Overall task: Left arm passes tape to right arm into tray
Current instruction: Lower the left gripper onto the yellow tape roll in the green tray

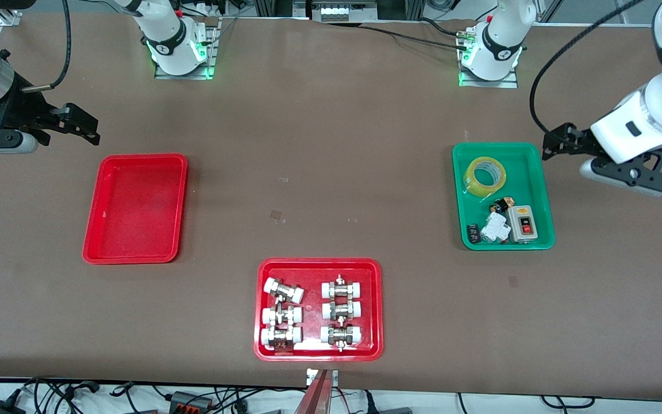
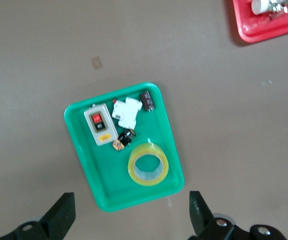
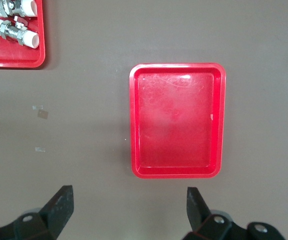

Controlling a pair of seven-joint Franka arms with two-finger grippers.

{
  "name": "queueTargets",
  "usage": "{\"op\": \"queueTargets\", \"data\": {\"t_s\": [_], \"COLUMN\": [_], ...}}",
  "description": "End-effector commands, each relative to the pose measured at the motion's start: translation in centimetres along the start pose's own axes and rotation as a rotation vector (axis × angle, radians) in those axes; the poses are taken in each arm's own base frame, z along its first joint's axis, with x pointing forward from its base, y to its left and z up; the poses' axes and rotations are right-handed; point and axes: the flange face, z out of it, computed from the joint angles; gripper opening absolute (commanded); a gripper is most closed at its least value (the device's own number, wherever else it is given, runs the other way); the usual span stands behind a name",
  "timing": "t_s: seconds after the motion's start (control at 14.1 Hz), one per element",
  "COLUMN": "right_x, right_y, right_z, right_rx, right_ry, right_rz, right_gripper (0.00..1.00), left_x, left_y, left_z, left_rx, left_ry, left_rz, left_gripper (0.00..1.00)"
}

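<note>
Tape (image 1: 485, 175) lies in tray with small parts (image 1: 542, 190), toward left arm's end of table, farther from front camera than switch box (image 1: 522, 223) and breaker (image 1: 495, 228) in same tray. Empty tray (image 1: 135, 208) sits toward right arm's end. Tray with fittings (image 1: 318, 309) lies between them, nearest to front camera.

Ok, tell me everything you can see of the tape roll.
The tape is a roll of yellowish, translucent packing tape with a pale inner core ring and an open hole through the middle. It rests in the green tray, at the end farther from the front camera, leaning slightly rather than lying quite flat. Small electrical parts and a grey switch box share the tray, nearer the front camera; the closest small part sits just beside the roll. Nothing grips it: the left gripper hangs open in the air above the tray.
</note>
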Motion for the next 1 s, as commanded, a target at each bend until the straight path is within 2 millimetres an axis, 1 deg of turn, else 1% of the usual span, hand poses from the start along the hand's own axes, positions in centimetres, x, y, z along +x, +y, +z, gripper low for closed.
{"op": "queueTargets", "data": {"t_s": [0.0, 0.07, 0.14, 0.21, 0.28, 0.43, 0.5, 0.57, 0.64, 0.78, 0.85, 0.92], "right_x": [-0.2, -0.2, -0.2, -0.2, -0.2, -0.2, -0.2, -0.2, -0.2, -0.2, -0.2, -0.2], "right_y": [0.4, 0.4, 0.4, 0.4, 0.4, 0.4, 0.4, 0.4, 0.4, 0.4, 0.4, 0.4], "right_z": [-0.3, -0.3, -0.3, -0.3, -0.3, -0.3, -0.3, -0.3, -0.3, -0.3, -0.3, -0.3], "right_rx": [-0.003, -0.003, -0.003, -0.003, -0.003, -0.003, -0.003, -0.003, -0.003, -0.003, -0.003, -0.003], "right_ry": [-0.001, -0.002, -0.002, -0.001, -0.001, -0.002, -0.001, -0.002, -0.002, -0.002, -0.004, -0.004], "right_rz": [-0.017, -0.017, -0.017, -0.017, -0.017, -0.017, -0.017, -0.017, -0.017, -0.019, -0.017, -0.017], "right_gripper": [1.0, 1.0, 1.0, 1.0, 1.0, 1.0, 1.0, 1.0, 1.0, 1.0, 1.0, 1.0], "left_x": [-0.3, -0.4, -0.5, -0.5, -1.0, -2.2, -2.7, -3.3, -4.0, -5.5, -6.5, -7.7], "left_y": [-0.2, -0.5, -1.8, -2.4, -2.5, -2.4, -2.7, -2.9, -3.2, -3.2, -3.7, -5.1], "left_z": [2.8, 3.5, 5.2, 7.3, 10.4, 14.5, 16.3, 18.1, 19.6, 23.3, 25.1, 26.6], "left_rx": [-0.012, -0.013, -0.017, -0.019, -0.021, -0.027, -0.03, -0.029, -0.029, -0.032, -0.033, -0.038], "left_ry": [-0.01, -0.021, -0.034, -0.037, -0.056, -0.122, -0.137, -0.137, -0.14, -0.153, -0.151, -0.158], "left_rz": [-0.001, -0.008, -0.03, -0.039, -0.042, -0.044, -0.052, -0.057, -0.066, -0.07, -0.085, -0.115], "left_gripper": [1.0, 1.0, 1.0, 1.0, 1.0, 1.0, 1.0, 1.0, 1.0, 1.0, 1.0, 1.0]}}
